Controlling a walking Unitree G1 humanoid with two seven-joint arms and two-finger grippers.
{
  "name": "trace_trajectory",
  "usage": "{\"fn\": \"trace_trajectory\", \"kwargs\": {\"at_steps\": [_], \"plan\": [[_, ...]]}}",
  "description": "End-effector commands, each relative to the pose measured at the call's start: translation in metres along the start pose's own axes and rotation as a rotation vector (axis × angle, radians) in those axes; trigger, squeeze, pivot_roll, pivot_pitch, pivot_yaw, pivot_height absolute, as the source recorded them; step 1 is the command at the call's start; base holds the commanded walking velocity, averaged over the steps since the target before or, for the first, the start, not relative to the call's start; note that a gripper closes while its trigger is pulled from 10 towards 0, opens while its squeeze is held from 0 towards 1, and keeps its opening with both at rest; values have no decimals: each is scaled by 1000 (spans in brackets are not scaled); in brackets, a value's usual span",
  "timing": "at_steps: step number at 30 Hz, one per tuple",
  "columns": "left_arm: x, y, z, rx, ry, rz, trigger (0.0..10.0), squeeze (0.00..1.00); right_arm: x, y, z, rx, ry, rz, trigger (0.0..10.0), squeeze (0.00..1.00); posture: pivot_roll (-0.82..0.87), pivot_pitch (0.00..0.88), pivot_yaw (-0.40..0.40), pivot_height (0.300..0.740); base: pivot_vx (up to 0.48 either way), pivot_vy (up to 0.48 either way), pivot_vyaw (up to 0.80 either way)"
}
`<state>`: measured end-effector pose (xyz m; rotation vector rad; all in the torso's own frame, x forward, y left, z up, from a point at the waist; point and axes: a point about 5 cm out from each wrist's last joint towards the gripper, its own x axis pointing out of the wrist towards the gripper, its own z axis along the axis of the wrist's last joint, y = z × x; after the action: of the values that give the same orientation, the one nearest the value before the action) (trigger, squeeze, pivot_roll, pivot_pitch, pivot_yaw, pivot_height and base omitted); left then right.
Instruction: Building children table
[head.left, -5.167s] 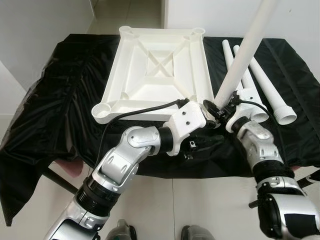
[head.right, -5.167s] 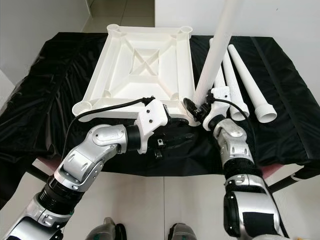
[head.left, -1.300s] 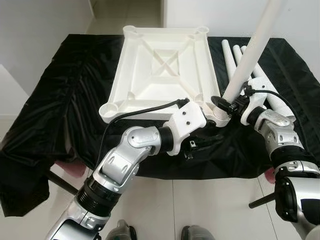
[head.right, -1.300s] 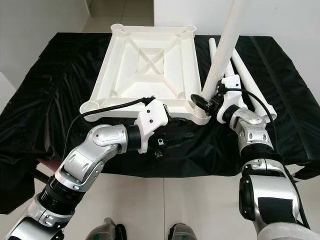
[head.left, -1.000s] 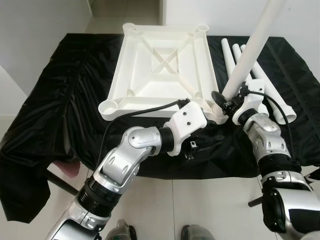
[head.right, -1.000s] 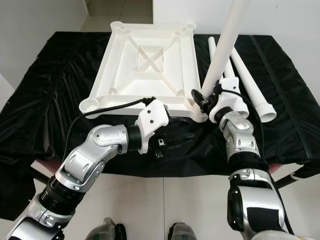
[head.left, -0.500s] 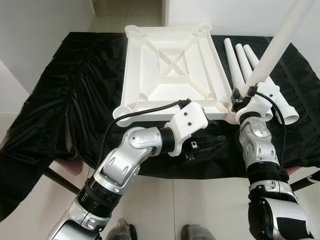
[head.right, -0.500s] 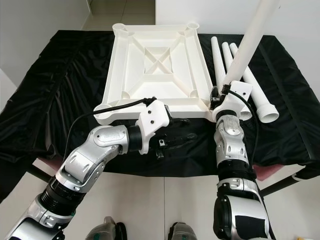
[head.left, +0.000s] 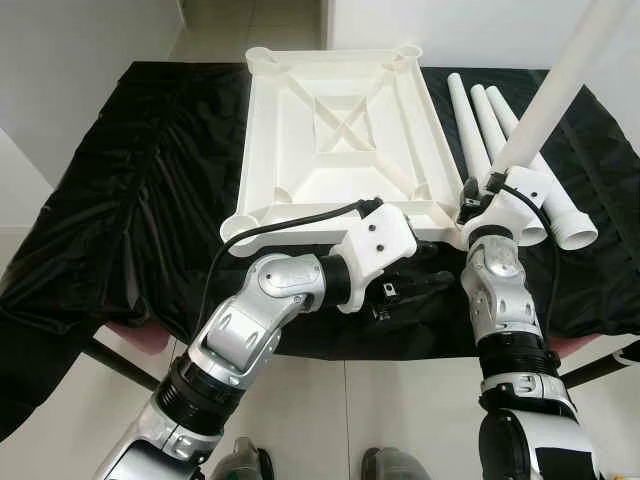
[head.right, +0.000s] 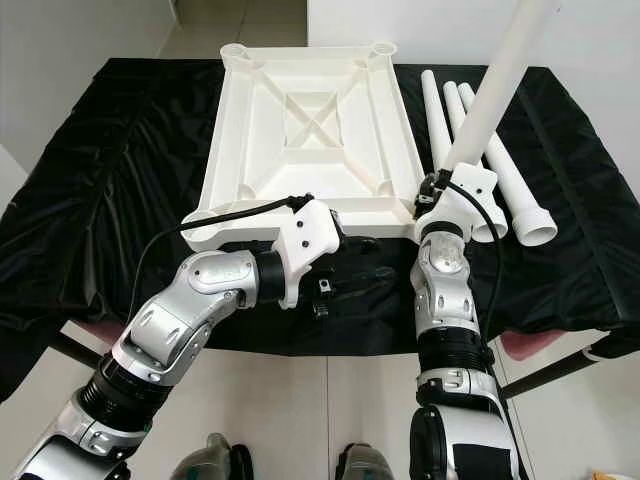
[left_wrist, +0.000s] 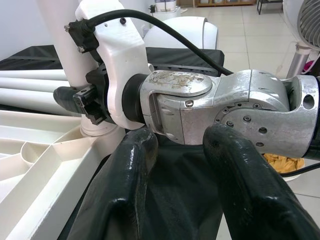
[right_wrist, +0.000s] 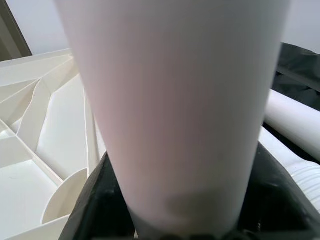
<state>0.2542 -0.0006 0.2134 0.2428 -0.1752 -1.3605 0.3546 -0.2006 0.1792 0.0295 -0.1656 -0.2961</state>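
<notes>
White plastic makes up the upturned tabletop (head.left: 340, 130), which lies underside up on a black cloth (head.left: 130, 180) draped over a work surface, its ribs crossing in an X at the middle and a round socket at each corner. Taking that tabletop as the landmark, the held leg (head.left: 555, 85) stands at its near right corner, its thick lower end at the corner socket and its shaft leaning up and away toward the far right. The right gripper (head.left: 478, 197) is clamped round the base of this leg; in the right wrist view the black fingers (right_wrist: 102, 200) press against both sides of the leg's white shaft (right_wrist: 175, 100), with the tabletop's ribbed underside just beside them. Three spare legs (head.left: 500, 150) lie side by side on the cloth just beyond the tabletop's right edge, thick ends toward the robot. The left gripper (head.left: 415, 290) hovers over the cloth just off the tabletop's near edge, close to the near right corner and beside the right forearm; in the left wrist view its two thick black fingers (left_wrist: 125, 195) stand apart with nothing between them, pointing at the right arm's silver wrist (left_wrist: 215, 110). A black cable (head.left: 290, 220) runs from the left wrist across the tabletop's near rim.
</notes>
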Motion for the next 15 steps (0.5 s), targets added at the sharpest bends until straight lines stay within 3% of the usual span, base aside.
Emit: {"fn": "trace_trajectory", "kwargs": {"at_steps": [1,2,15], "plan": [[1,1,-1,1,6,24,10000,0,-2,4,0,13,3,14,10000,31,-66,75,47,740,0,0,0],[1,1,-1,1,5,25,10000,0,-3,5,1,16,-3,26,10000,1000,-66,75,47,740,0,0,0],[1,2,0,0,5,25,10000,0,-14,20,5,59,-6,166,10000,1000,-75,88,54,740,0,0,0]]}}
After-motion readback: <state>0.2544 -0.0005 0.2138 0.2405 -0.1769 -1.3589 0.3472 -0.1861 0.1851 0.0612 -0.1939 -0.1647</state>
